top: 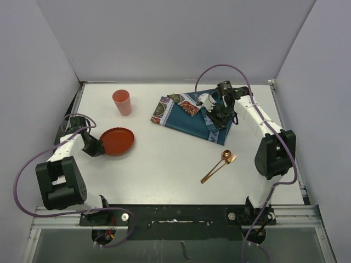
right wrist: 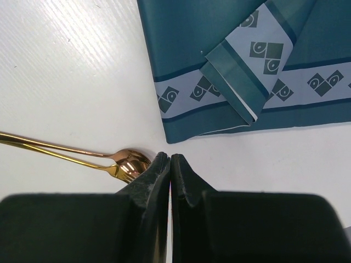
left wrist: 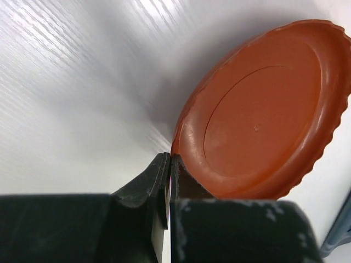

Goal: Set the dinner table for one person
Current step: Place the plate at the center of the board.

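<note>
The white dinner table (top: 164, 181) carries an orange-red plate (top: 116, 141) at the left. My left gripper (top: 96, 147) is shut at the plate's left rim. In the left wrist view its tips (left wrist: 169, 160) hold the rim of the plate (left wrist: 263, 115). A pink cup (top: 122, 102) stands upright behind the plate. A copper spoon and gold fork (top: 218, 165) lie together at the front right. My right gripper (top: 220, 119) is shut and empty, raised over the near corner of the teal placemat (top: 186, 116). The right wrist view shows its tips (right wrist: 170, 160) beside the spoon bowl (right wrist: 130, 160).
The placemat (right wrist: 219, 49) lies askew at the back centre, with one patterned end crumpled and a corner folded over. White walls close in the table on three sides. The arm bases and a metal rail (top: 175, 213) run along the near edge.
</note>
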Controlling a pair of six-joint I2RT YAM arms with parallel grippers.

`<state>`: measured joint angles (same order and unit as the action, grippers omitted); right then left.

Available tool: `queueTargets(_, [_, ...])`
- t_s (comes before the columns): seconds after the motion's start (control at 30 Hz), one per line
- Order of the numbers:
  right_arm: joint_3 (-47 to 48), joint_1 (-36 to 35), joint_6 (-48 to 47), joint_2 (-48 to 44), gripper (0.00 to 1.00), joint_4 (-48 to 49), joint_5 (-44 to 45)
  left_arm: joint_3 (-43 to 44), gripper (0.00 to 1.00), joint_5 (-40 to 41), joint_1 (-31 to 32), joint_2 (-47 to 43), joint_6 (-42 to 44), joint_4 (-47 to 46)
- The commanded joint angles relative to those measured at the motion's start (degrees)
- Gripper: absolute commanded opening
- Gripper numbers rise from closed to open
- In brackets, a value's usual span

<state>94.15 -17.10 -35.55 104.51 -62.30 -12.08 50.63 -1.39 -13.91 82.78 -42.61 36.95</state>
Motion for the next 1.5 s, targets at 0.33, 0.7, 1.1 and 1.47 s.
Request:
queueTargets(0.33, [-0.8, 1.03, 1.57, -3.19, 0.08, 3.75, 1.14, 4.54, 0.0, 3.57, -7.33, 5.4, -7.44, -10.69])
queueTargets(0.7, [1.45, 1.02, 1.52, -1.11, 0.34, 6.06, 5.11, 1.1, 0.98, -1.05, -7.31, 1.77, -9.47, -13.21])
queueTargets(1.1, [3.27, 2.05, 5.1, 7.09, 0.27, 20.36, 11.22, 9.73, 0.98, 2.82, 25.71, -5.9, -2.73, -16.25])
queueTargets(1.47, [2.67, 3.48, 6.44, 8.95, 0.27, 19.28, 10.74, 44.02, 0.98, 2.17, 34.75, 35.51, 3.42, -15.44])
